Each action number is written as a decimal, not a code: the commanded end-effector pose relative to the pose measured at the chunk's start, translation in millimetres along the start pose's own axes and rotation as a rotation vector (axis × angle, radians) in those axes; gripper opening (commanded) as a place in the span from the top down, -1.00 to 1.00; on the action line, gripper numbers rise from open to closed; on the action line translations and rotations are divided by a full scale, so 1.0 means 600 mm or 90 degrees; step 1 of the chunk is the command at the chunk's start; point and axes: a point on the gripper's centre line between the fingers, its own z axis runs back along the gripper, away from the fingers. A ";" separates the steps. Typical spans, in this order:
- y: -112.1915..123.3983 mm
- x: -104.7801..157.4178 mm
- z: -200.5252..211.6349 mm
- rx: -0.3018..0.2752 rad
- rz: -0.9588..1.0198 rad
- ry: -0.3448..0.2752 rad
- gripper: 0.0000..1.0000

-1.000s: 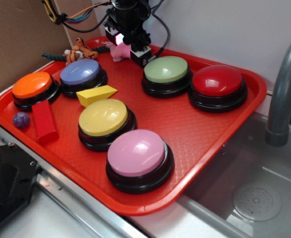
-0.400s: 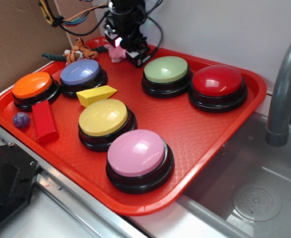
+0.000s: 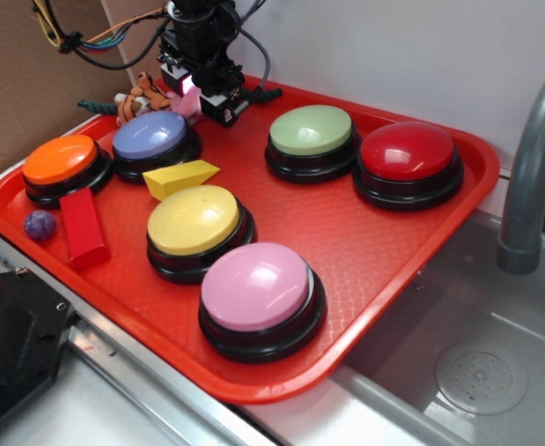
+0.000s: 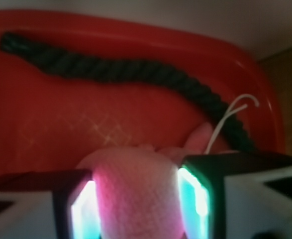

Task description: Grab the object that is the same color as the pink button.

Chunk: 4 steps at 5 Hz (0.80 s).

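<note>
The red tray (image 3: pixel 383 242) carries six dome buttons; the pink button (image 3: pixel 256 287) sits at its near edge, and the matching thing, the small pink plush (image 4: pixel 136 189), is at the far left end, behind the lavender button (image 3: pixel 151 136) and just beside the tiger plush (image 3: pixel 140 93). The gripper (image 4: pixel 136 199) is closed on the pink plush: in the wrist view both lit pads press its sides and the soft body bulges up between them. To finish the grab well, I judge the hold should be kept firm, since the plush will squash and could slip, and any lift should go straight up, clear of the dark rope (image 4: pixel 121 69) lying across the tray behind it. No brand, label or writing can be read anywhere.
</note>
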 end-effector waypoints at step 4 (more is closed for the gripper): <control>-0.082 -0.017 0.192 -0.235 -0.013 0.023 1.00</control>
